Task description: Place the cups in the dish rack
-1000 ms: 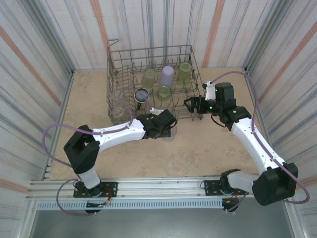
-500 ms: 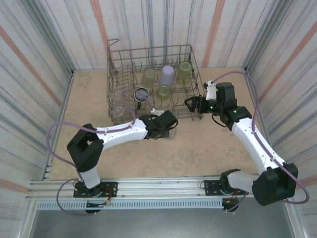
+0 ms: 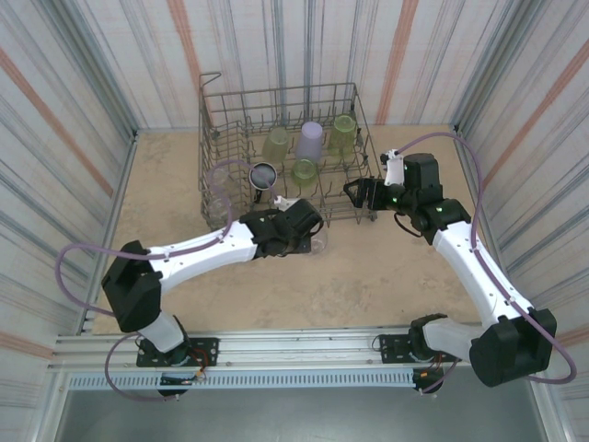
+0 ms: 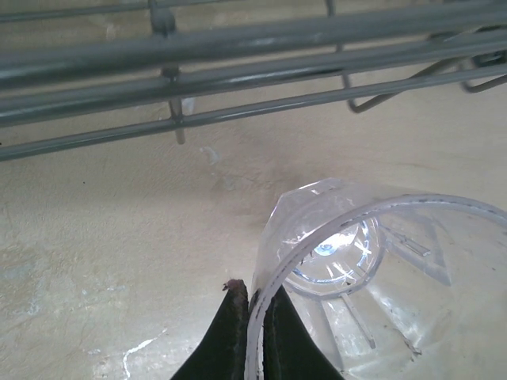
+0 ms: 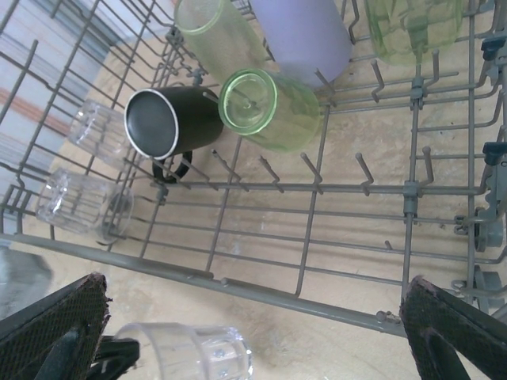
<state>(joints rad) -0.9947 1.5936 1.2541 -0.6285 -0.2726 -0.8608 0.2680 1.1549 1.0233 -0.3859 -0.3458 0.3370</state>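
Your left gripper [image 4: 252, 307] pinches the clear cup [image 4: 380, 261] by its rim, low in the frame, beneath the dish rack [image 4: 238, 38]; your right gripper [image 5: 253, 294] is spread wide.

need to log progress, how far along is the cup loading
Mostly done. In the rack: three green cups, a lavender cup, a dark cup, two clear cups. In hand: the left gripper pinches the rim of a third clear cup just outside the rack's front. The right gripper is open, empty. Left: get that cup in; it looks like the last one.
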